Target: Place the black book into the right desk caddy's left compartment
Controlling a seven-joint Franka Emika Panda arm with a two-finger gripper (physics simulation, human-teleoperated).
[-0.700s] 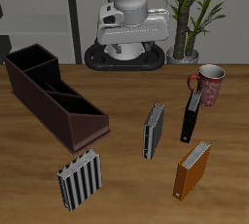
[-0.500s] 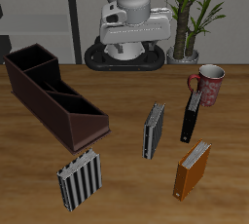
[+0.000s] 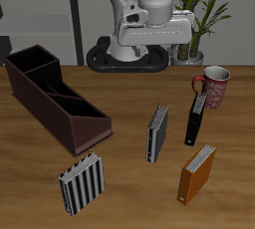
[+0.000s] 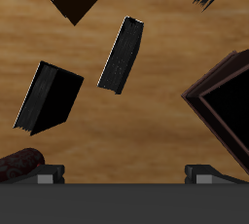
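Observation:
The black book (image 3: pixel 196 119) stands upright beside a maroon mug (image 3: pixel 214 86); in the wrist view it (image 4: pixel 47 98) is a dark slab next to the mug (image 4: pixel 19 165). The right desk caddy (image 3: pixel 52 96), a long dark maroon box with dividers and a sloped end, stands across the table; one corner of it shows in the wrist view (image 4: pixel 222 99). My gripper (image 3: pixel 155 32) hangs high over the table's back, away from the book and the caddy. In the wrist view its fingers (image 4: pixel 47 175) are wide apart, so my gripper (image 4: pixel 126 177) is open and empty.
A grey-striped book (image 3: pixel 157 133) stands mid-table, another (image 3: pixel 80 181) near the front edge, an orange-brown book (image 3: pixel 197 173) in front of the black book. A potted plant (image 3: pixel 199 14) stands behind the mug.
The arm has swung at the back of the table, carrying the hand sideways toward the mug and plant side. The books, mug and caddy have not moved.

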